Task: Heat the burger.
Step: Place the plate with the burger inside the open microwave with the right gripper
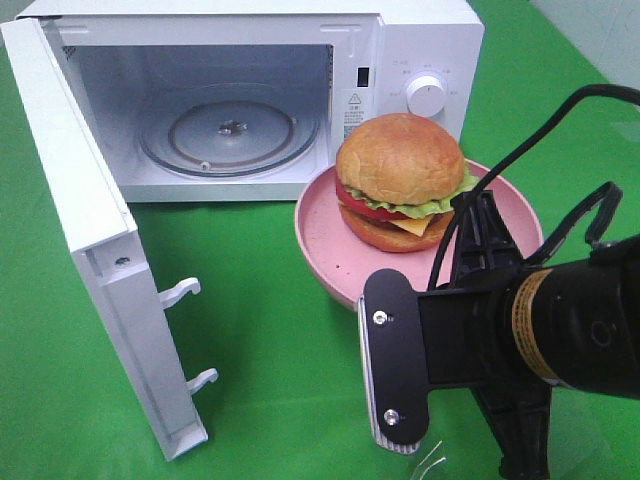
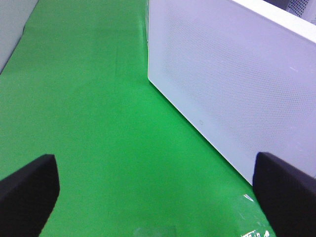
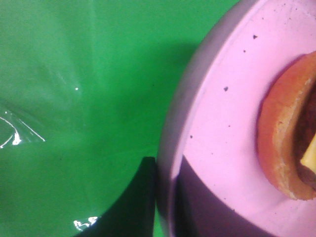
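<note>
Near right, the right gripper [image 3: 164,210] is pinched shut on the near right rim of the pink plate [image 1: 322,240]. Bare green cloth [image 1: 270,350] lies open between it and the microwave door [image 1: 85,235], which is swung wide on the left. The left gripper [image 2: 158,195], spread wide and empty, hangs beside the door's outer face. The burger [image 1: 402,175] sits on the plate, just before the right edge of the open cavity [image 1: 200,75], with the glass turntable [image 1: 230,135] beyond.
</note>
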Controlling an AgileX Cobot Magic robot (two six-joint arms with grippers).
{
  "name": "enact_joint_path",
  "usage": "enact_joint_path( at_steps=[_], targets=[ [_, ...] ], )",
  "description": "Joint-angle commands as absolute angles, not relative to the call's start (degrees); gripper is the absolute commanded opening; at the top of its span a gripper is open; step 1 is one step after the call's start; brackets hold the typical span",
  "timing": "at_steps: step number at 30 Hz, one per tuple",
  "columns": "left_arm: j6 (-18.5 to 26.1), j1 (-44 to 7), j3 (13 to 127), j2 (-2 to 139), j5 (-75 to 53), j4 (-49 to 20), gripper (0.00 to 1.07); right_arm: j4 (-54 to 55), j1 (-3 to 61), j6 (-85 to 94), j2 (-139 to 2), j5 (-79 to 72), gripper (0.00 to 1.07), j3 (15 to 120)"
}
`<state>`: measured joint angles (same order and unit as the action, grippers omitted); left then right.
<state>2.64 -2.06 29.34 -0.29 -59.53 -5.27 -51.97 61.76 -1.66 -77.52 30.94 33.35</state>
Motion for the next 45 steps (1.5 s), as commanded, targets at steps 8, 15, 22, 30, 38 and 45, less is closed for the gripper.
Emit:
enact_joint_path(
  at_steps=[8, 15, 22, 30, 38, 45],
  targets=[
    [2.29, -1.83, 29.22, -1.38, -59.30, -5.10, 1.00, -47.44, 51.91, 24.18, -77.18, 19.31, 0.00, 33.46],
    [2.29, -1.83, 29.22, -1.38, -59.30, -5.10, 1.00, -36.78, 46.70, 42.51, -77.18, 14.84, 0.00, 33.46],
    [2.29, -1.83, 29.22, -1.38, -59.30, -5.10, 1.00, -21.31, 41.48, 65.26, -77.23, 13.01, 0.00, 33.52],
    [2.29, -1.83, 29.22, -1.38, -59.30, -5.10, 1.00, -4.30, 36.15, 90.18, -77.29, 13.35, 0.00, 33.52],
    [2.29, -1.83, 29.22, -1.38, -59.30, -5.10, 1.00, 1.83, 34.49, 97.63, -77.46, 14.09, 0.00, 33.52],
    [2.29, -1.83, 29.22, -1.38, -59.30, -5.10, 1.00, 0.00, 34.66, 97.35, -77.46, 13.75, 0.00, 34.03]
  ],
)
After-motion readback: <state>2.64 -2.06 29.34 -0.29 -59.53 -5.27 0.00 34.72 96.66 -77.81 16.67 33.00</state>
